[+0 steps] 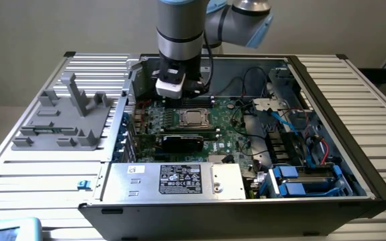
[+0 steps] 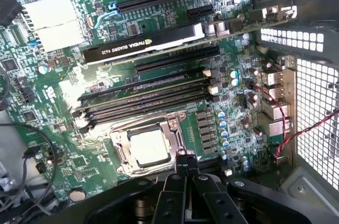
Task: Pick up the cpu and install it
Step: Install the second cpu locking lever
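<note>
Green motherboard (image 2: 159, 33): cpu (image 2: 150, 146) silver-grey, square (seated in socket (image 2: 175, 128)).

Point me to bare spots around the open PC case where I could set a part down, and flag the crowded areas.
Free: slatted table on the exterior view's left, between the grey fixture and the blue clip; also the slats at the exterior view's right. Crowded: inside the case, around the cpu, graphics card, cables and the shut gripper.
</note>
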Tool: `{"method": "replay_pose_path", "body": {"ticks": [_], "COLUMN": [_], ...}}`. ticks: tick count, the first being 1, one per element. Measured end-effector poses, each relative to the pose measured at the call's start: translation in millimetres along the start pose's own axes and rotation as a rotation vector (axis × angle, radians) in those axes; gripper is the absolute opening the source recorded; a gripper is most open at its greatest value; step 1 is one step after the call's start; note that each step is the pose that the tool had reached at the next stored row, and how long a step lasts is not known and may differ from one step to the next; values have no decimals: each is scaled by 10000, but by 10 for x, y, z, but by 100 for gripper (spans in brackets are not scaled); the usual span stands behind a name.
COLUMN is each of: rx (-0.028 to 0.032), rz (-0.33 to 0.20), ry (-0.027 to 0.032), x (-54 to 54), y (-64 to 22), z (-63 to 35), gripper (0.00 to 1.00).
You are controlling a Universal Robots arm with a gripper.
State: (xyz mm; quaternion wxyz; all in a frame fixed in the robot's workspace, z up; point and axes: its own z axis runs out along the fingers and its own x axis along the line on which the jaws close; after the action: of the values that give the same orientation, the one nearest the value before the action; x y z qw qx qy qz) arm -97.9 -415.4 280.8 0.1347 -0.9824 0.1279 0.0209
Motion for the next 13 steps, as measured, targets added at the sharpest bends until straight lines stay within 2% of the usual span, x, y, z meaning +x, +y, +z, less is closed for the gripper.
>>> {"method": "replay_pose_path", "body": {"ticks": [7, 10, 13], "rx": [-780, -1195, -1566], "rz": [5, 8, 11], "ry": [207, 318, 416], "x": [-38, -49, -47], "y": [-146, -195, -237], "z": [-62, -78, -98], "gripper": [11, 11, 11]}}
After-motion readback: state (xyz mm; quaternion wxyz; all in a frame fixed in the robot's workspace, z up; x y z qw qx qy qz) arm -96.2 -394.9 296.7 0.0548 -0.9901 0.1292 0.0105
